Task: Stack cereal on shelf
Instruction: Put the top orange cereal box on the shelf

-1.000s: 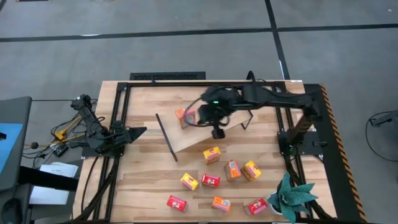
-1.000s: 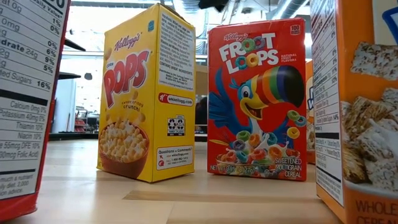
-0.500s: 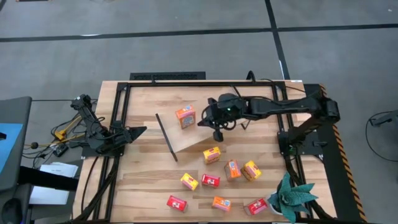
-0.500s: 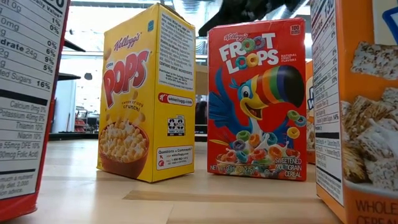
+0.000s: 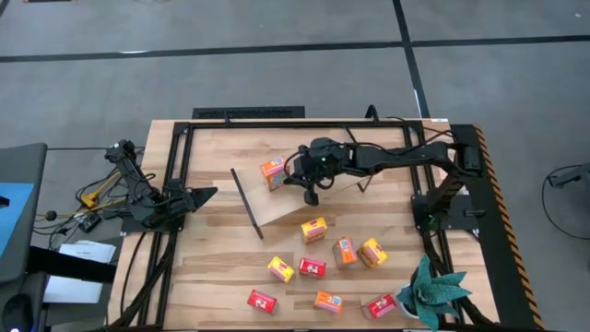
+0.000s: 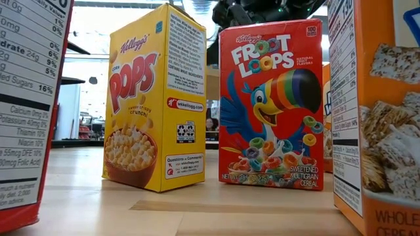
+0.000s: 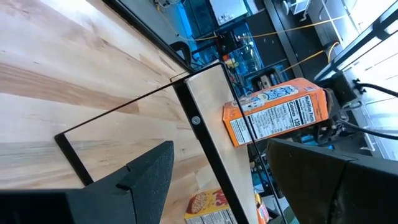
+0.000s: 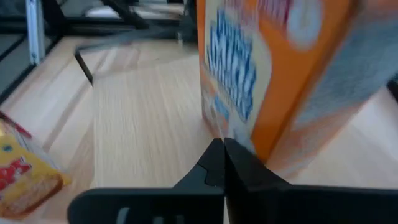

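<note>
Around your work area you have a green artificial plant [image 5: 431, 288] at the near right corner of the wooden tabletop with black rails [image 5: 212, 277], and eight small cardboard cereal boxes [image 5: 314, 230] in orange, yellow and red scattered on the tabletop in front of the shelf. In the low view a yellow box [image 6: 154, 98] and a red box [image 6: 271, 105] stand upright and block most of what lies behind them.

The light-wood shelf board stands raised above the tabletop on thin black rod frames [image 5: 267, 207], and one orange cereal box [image 5: 274, 172] stands on it. Your right gripper [image 5: 309, 192] hangs just beside that box with its fingers [image 8: 219, 163] pressed together, holding nothing; the box is right in front of them.

Your left gripper [image 5: 205, 195] waits at the table's left side, fingers spread and empty.
</note>
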Motion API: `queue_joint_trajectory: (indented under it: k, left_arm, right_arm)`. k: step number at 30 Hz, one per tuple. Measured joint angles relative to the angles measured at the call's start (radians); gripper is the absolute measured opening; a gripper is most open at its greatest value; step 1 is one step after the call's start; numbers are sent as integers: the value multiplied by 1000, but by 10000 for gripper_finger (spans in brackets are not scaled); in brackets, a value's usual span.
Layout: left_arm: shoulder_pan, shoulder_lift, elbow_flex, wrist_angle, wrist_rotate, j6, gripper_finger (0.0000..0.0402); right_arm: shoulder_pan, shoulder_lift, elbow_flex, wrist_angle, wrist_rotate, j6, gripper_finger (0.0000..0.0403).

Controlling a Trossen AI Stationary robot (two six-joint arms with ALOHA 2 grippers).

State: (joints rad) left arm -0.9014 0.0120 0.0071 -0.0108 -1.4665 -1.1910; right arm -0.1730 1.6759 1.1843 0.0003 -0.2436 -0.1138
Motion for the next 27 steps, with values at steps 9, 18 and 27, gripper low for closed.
queue_joint_trajectory:
  k: [9,18,27]
  left_arm:
    - [0,0,0,-1,-23,0,249]
    - [0,0,0,-1,-24,0,249]
    - [0,0,0,-2,-34,0,249]
  right_arm:
    - [-25,0,0,44,-16,6,17]
    - [-25,0,0,60,-21,6,10]
    - [64,41,1,110,-1,13,6]
